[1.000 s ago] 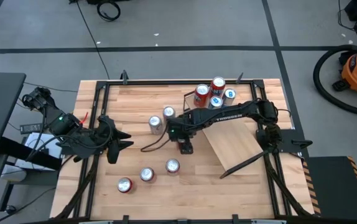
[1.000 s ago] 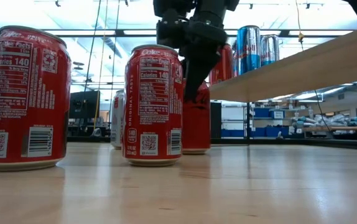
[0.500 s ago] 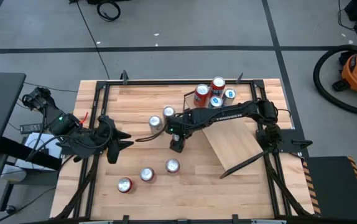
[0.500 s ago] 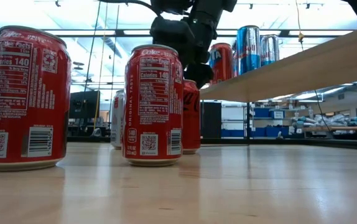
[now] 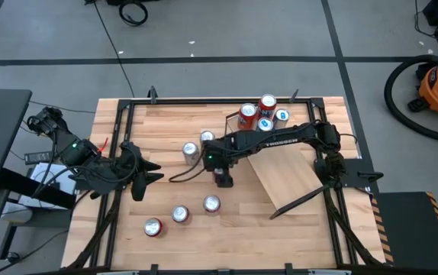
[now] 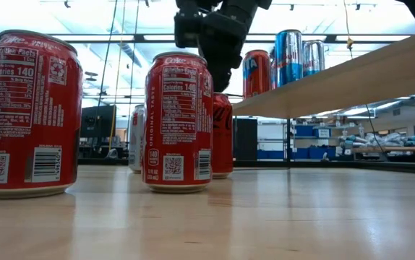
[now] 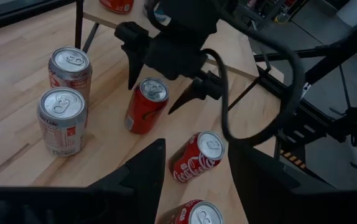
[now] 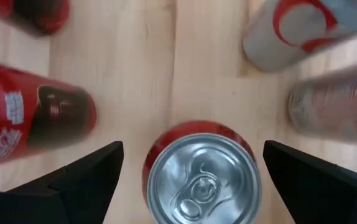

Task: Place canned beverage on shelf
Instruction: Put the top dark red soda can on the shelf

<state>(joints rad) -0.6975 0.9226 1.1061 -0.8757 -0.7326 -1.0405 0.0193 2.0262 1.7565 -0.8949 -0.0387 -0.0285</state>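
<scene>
Planked tabletop (image 5: 295, 229) carries everything, and the risks start at its front edge: three red cans (image 5: 179, 215) stand close together there, just nearer than the target can (image 8: 200, 177), so a wide or slanted descent could knock one over. The right gripper (image 5: 223, 177) hangs directly over that upright red can near the table's middle, fingers spread wide to either side of its lid and not yet touching it; closing too high would probably pinch only the rim and let it slip. Two silver cans (image 5: 191, 151) stand just beyond. Farther back, the level shelf (image 5: 284, 177) already holds cans (image 5: 263, 114) near the far edge. The left gripper (image 5: 144, 176) waits at the left edge, fingers apart.
</scene>
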